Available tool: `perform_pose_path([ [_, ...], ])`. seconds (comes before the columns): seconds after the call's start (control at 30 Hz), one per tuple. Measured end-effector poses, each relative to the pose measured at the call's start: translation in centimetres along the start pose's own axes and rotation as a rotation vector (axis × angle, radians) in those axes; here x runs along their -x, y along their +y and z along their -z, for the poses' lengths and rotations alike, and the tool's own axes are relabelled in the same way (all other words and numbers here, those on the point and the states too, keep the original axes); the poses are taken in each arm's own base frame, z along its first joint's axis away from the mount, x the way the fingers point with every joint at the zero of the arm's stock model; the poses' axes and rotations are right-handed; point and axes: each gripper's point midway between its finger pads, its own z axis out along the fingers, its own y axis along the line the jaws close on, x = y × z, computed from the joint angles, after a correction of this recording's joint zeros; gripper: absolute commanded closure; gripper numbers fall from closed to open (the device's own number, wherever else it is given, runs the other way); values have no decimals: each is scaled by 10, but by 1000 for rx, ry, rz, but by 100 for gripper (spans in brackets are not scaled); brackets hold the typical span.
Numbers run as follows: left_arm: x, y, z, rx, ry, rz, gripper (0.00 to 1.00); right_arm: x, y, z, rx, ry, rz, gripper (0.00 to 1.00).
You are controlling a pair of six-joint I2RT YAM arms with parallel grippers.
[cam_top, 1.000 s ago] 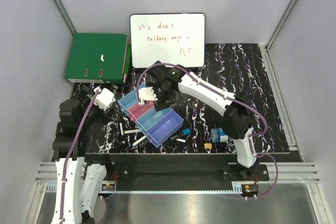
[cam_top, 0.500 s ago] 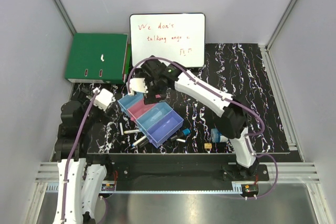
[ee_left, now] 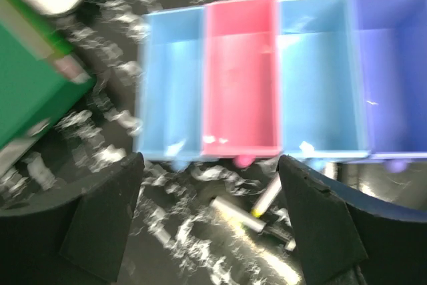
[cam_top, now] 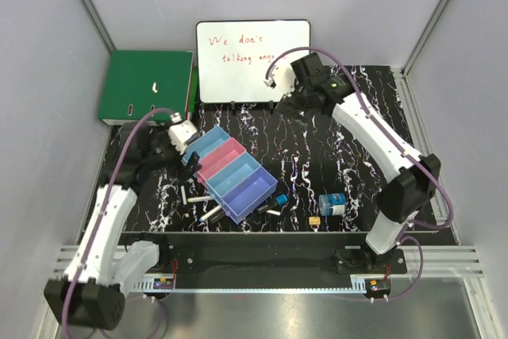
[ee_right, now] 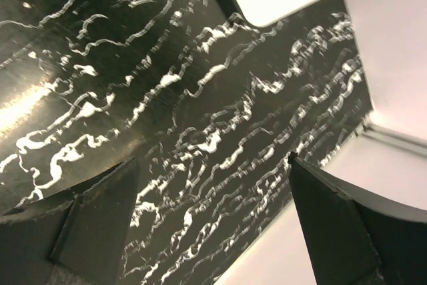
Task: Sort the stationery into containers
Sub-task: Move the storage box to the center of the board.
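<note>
Stationery (cam_top: 208,213) loose beside containers (cam_top: 252,188); left gripper (ee_left: 210,159), right gripper (ee_right: 212,163) spread wide, empty

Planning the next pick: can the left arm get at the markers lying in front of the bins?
Probably yes. The left gripper hangs open by the left end of the bins, behind the markers, which lie on bare table beside the bins, nothing covering them.
</note>
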Motion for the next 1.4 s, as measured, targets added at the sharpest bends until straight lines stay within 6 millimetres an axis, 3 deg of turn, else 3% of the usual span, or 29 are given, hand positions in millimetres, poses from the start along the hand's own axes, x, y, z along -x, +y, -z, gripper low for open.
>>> perform_pose_path([
  [0.17,18,-41,-38,-205,58,18,6,-15,-13,30,-71,-2,-20,0],
  [0.23,23,-48,-49,-235,90,42,6,-21,-16,38,-92,1,-25,0],
  [0.37,31,-40,-78,-205,169,115,5,-31,-24,50,-134,14,-31,0],
  [0.57,11,-29,-106,-127,295,167,5,-44,-39,73,-194,11,-37,0],
  [0.8,-5,-35,-118,-118,369,161,8,-56,-58,92,-255,10,-73,0],
  [1.1,-25,-47,-130,-130,445,121,14,-58,-61,96,-267,6,-85,0],
  [1.4,-47,-56,-135,-140,515,98,42,-57,-63,109,-285,-23,-109,0],
])
